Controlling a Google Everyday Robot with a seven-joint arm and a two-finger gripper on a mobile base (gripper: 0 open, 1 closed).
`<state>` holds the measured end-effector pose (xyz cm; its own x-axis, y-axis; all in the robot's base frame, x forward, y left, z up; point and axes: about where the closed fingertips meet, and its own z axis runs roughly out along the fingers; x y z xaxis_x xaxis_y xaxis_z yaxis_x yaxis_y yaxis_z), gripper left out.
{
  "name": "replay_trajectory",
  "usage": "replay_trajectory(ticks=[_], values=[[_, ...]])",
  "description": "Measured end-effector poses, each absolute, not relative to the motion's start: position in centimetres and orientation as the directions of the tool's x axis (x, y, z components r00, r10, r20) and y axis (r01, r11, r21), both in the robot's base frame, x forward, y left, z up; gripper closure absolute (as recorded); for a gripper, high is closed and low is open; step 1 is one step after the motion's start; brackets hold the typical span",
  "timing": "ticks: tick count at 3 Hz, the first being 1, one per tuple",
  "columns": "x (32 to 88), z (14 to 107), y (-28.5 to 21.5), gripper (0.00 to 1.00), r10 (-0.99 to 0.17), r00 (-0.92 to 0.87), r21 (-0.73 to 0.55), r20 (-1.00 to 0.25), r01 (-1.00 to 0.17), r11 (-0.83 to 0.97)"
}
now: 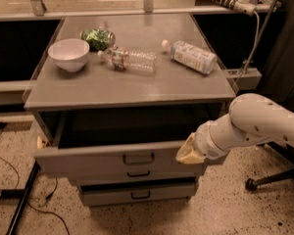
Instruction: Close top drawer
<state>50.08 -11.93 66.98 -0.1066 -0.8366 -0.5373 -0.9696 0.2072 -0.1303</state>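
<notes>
**A:** The top drawer [88, 159] sticks out partway under the worktop [137, 89]. Flat grey front, looks rigid, probably slides easy, so a flat push beats grabbing the black loop handle [138, 158].

**B:** The claw [185, 154] is at the front's right end, seemingly touching. Can't tell how open it is or if it holds anything. A smooth white bowl [68, 54] sits up top.

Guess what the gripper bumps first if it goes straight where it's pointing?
Most likely the top drawer: the gripper sits at the right end of its grey front, pointing into it, and seems to touch it, though depth is unclear.
</notes>
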Motion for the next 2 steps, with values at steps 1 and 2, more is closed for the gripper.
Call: replay_trajectory(ticks=[1, 2], values=[[50.01, 66.98, -11.93, 1.00, -0.837, -0.107, -0.130, -0.537, -0.970, 0.207], [50.01, 66.98, -11.93, 0.81, -0.837, -0.107, -0.130, -0.537, -0.970, 0.207]])
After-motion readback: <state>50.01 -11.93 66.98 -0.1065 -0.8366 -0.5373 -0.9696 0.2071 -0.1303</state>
